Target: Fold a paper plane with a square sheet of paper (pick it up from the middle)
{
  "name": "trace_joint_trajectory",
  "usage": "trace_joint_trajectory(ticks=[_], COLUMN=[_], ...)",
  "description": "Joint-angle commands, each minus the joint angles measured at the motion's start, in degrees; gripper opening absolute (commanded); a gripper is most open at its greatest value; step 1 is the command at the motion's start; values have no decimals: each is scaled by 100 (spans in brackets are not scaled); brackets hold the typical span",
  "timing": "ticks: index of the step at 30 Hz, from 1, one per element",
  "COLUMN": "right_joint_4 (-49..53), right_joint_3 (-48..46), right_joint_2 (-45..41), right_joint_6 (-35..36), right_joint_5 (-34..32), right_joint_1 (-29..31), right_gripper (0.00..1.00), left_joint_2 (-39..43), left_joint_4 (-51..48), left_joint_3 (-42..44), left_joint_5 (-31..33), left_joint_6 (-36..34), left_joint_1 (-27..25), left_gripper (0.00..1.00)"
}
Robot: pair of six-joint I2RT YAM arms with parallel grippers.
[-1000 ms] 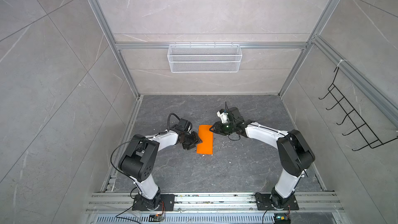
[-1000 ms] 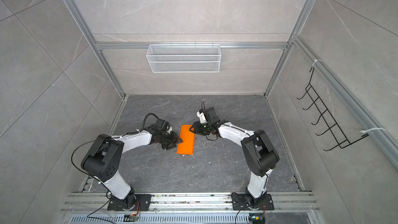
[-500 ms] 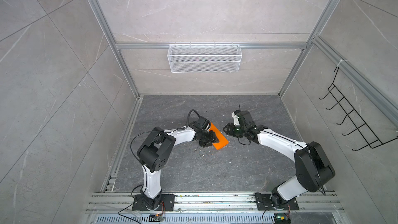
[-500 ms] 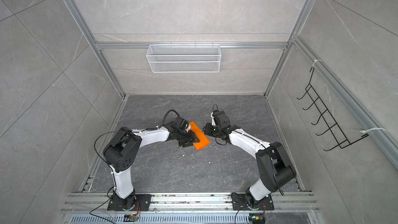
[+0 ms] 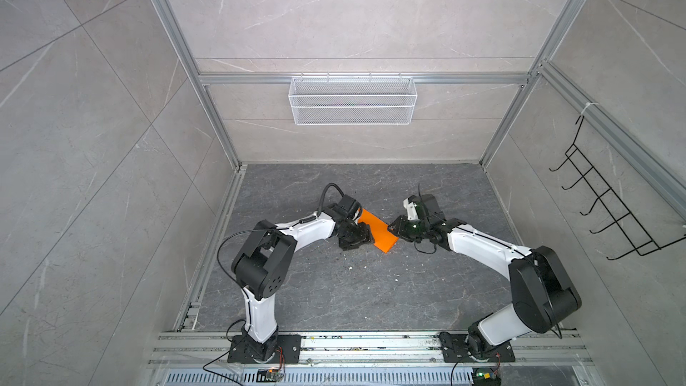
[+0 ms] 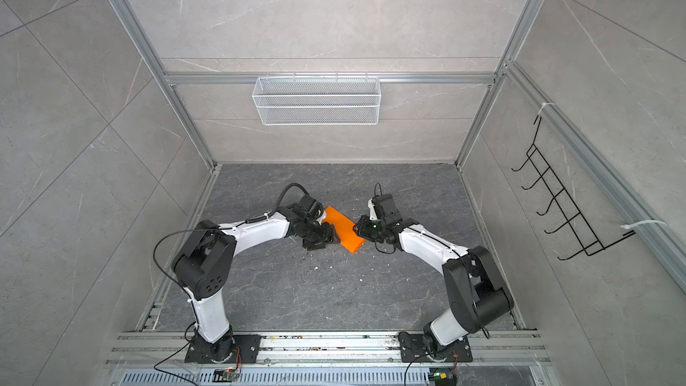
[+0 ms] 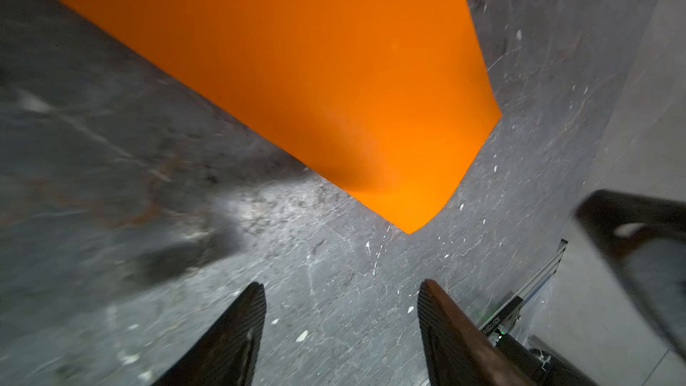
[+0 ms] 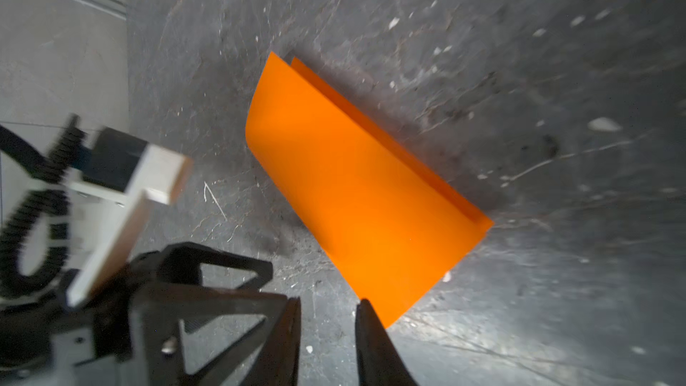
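Note:
The square sheet of paper [image 5: 378, 232] [image 6: 343, 230] is bright orange and folded in half into a long rectangle. It lies at a slant on the dark floor, its upper layer bulging a little [image 8: 356, 187]. My left gripper [image 5: 362, 241] [image 6: 329, 237] sits low against its left long side. In the left wrist view that gripper [image 7: 341, 293] is open over bare floor, with the paper [image 7: 315, 68] ahead of it. My right gripper [image 5: 394, 230] [image 8: 330, 303] is at the paper's right edge, open by a narrow gap with only floor between the tips; a paper corner lies beside one fingertip [image 8: 365, 308]. No paper plane is in view.
A white wire basket [image 5: 352, 105] hangs on the back wall and a black hook rack [image 5: 608, 209] on the right wall. White crumbs [image 5: 365, 265] dot the floor in front of the paper. An aluminium rail [image 5: 371, 343] carries both arm bases.
The paper has turned from lying straight to lying at a slant and shifted right. Both grippers followed it. The left jaws have widened and the right jaws have narrowed.

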State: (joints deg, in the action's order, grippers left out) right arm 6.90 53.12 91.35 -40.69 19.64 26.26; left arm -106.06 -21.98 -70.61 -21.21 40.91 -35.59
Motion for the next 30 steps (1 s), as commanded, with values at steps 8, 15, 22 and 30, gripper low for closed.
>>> trace_joint_trajectory(ticks=[8,15,22,30], right_joint_4=[-663,-550,-371,-177], right_joint_3=[547,836,985,1031], right_joint_2=[1251,1647,1876,2044], right_joint_6=[-977,-977,-872,-795], right_joint_5=[494,519,567,397], right_joint_1=[406,403,402,406], right_gripper=[13,11,11,10], left_joint_2=[-536,-958,-1129,-1171], left_joint_4=[466,648,547,370], left_joint_3=[-608,-751,-788,-854], left_joint_5=[-316,-695,-577,-348], left_joint_6=[-584,-619,-623,-573], left_joint_1=[379,378,378,392], left_gripper=[40,26,18,14])
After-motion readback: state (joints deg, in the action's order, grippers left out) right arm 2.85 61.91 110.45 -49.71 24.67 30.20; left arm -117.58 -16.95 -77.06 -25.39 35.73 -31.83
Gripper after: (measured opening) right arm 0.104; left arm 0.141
